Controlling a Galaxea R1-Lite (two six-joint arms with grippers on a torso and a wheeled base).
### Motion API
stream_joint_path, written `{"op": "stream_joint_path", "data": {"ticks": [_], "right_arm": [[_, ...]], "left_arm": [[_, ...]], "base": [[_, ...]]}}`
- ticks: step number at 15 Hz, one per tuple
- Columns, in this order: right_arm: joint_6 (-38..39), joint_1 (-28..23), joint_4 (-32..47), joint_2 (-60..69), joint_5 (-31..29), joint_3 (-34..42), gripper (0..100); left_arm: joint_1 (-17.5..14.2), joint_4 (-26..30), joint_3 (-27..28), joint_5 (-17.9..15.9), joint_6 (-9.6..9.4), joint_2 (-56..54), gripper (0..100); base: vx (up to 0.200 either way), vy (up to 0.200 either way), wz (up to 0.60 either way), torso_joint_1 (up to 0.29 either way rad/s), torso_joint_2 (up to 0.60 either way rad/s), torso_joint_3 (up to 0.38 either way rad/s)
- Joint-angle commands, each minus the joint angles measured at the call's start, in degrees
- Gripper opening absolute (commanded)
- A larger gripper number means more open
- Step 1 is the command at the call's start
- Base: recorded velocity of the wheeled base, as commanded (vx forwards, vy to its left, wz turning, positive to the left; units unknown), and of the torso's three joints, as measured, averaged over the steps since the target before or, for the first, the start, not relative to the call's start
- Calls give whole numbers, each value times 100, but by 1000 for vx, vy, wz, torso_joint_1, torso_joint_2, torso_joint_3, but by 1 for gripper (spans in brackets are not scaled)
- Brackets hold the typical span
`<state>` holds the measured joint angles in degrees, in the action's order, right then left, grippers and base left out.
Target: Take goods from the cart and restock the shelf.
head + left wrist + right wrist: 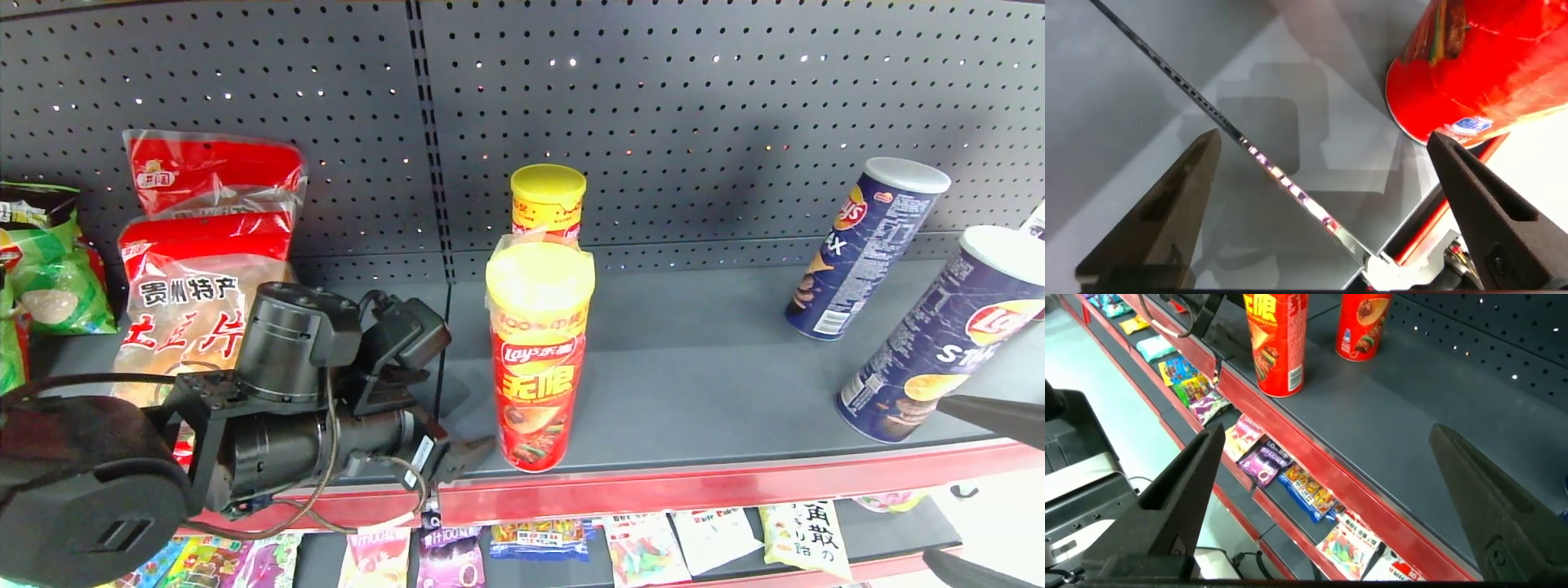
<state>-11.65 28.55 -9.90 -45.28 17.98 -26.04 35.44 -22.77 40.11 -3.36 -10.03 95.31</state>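
Red can (535, 359) stands upright at the shelf (702, 367) front edge, judged already stocked. The left gripper (1324, 137), beside its base, is spread wide and empty, as is the right gripper (1327, 433).

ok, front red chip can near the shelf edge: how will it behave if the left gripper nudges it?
The front red can is tall and narrow on a small base, so a high nudge likely tips it rather than slides it. Round wall: once down it probably rolls, and the red shelf edge is close.
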Motion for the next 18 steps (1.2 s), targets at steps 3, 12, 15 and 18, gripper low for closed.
{"op": "stream_joint_path", "data": {"ticks": [3, 12, 15, 18], "right_arm": [[-4, 1, -3, 300, 4, 328, 100], [199, -1431, 23, 1610, -119, 1338, 100], [401, -2503, 32, 1574, -761, 1365, 100], [454, -3356, 146, 1864, -1200, 1839, 100]], "left_arm": [[-107, -69, -1066, 55, 45, -1163, 100], [-1153, 2189, -1945, 1549, 573, -5637, 100], [-2893, 3780, -1954, 1532, 748, -6815, 100], [-3517, 4431, -2174, 1532, 898, -7597, 100]], "base": [[0, 0, 0, 0, 0, 0], [0, 0, 0, 0, 0, 0], [0, 0, 0, 0, 0, 0], [0, 0, 0, 0, 0, 0]]}}
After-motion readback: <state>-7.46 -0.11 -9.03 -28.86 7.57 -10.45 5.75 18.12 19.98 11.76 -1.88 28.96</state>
